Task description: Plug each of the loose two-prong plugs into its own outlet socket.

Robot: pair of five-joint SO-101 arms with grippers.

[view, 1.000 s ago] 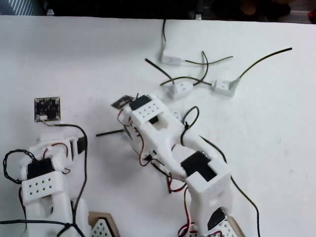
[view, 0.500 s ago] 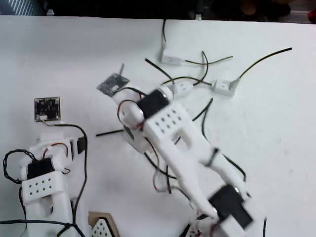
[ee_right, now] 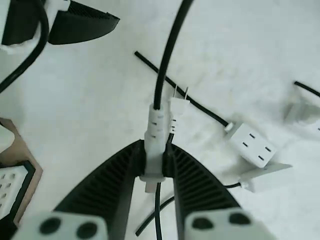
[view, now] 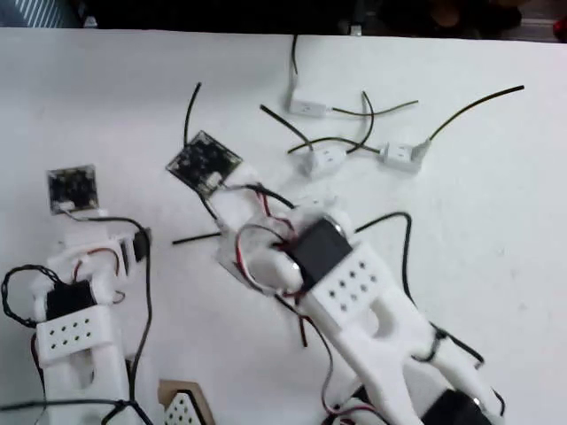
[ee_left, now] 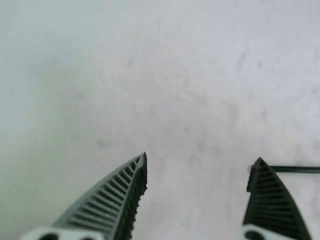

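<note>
Drawn back a touch, your right gripper (ee_right: 156, 152) has its fingers clenched on the white two-prong plug (ee_right: 154, 131), prongs clear of the socket (ee_right: 252, 145), while your left gripper (ee_left: 200, 165) fingers hang released over open worktop (ee_left: 150, 75).

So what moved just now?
The right pincer, shut on a white two-prong plug, swung out over the table, then drew back and lifted higher. A black cord now sticks out beyond it. The left pincer, open, shifted slightly to the left. The three white outlet sockets stayed put.
</note>
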